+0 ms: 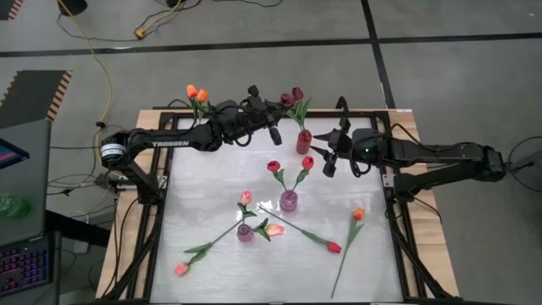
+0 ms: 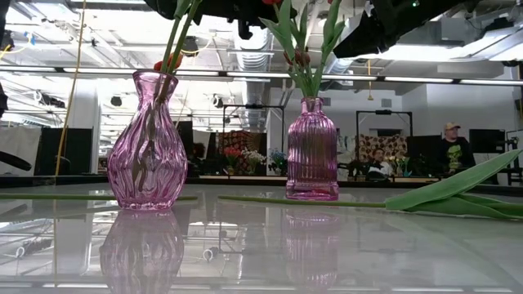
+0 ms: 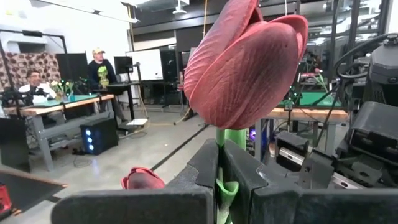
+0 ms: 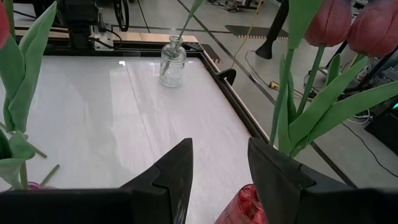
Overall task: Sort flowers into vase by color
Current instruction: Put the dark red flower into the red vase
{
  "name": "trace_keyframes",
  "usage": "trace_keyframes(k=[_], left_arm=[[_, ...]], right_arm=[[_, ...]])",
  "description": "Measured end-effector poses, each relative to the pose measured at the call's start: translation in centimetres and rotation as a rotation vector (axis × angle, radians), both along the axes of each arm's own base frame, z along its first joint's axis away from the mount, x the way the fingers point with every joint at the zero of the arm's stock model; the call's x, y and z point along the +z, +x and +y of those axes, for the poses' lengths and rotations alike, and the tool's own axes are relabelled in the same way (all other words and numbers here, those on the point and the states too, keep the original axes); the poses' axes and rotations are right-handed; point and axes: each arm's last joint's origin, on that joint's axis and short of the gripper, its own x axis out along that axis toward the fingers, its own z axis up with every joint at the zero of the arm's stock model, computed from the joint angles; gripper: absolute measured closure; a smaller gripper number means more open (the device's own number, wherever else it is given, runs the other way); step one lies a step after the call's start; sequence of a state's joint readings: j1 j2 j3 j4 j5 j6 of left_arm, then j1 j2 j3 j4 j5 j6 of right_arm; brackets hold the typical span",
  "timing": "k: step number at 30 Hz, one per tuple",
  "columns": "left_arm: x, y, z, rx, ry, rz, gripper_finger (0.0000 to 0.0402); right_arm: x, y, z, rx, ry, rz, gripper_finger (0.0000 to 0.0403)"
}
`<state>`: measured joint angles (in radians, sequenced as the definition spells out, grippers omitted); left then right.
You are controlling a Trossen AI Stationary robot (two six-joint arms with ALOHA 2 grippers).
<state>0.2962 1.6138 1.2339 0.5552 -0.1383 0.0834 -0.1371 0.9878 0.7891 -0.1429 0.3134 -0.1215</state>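
Maroon tulip (image 3: 244,62) stands clamped by its stem in the left gripper (image 3: 219,163) above the desk's (image 1: 203,203) far edge; the right gripper (image 4: 219,163) hangs released near the red vase (image 1: 303,141).

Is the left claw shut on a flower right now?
Yes. The left claw is shut on a dark red tulip's green stem, pinched between its fingers.

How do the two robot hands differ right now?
The left gripper has its fingers shut on the green stem of a dark red tulip; the right gripper holds nothing, fingers apart. The left sits at the table's far edge beside the red vase with its flower, the right just to that vase's other side. Both hover above the table.
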Motion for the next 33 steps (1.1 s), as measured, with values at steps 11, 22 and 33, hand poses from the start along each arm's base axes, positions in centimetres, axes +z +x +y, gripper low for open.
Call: trace_keyframes(k=[11,22,33], left_arm=[[-1.1,0.7,0.2,0.006,-0.014,0.04,0.0401],[-3.0,2.0,0.6,0.008,-0.015,0.049,0.04],[-4.3,2.3,0.8,0.028,-0.07,0.124,0.0311]], right_arm=[[0.0,0.0,0.0,0.0,0.0,0.0,0.0223],[0.0,0.0,0.0,0.001,0.0,0.001,0.0223],[0.0,0.0,0.0,0.0,0.0,0.001,0.0223]])
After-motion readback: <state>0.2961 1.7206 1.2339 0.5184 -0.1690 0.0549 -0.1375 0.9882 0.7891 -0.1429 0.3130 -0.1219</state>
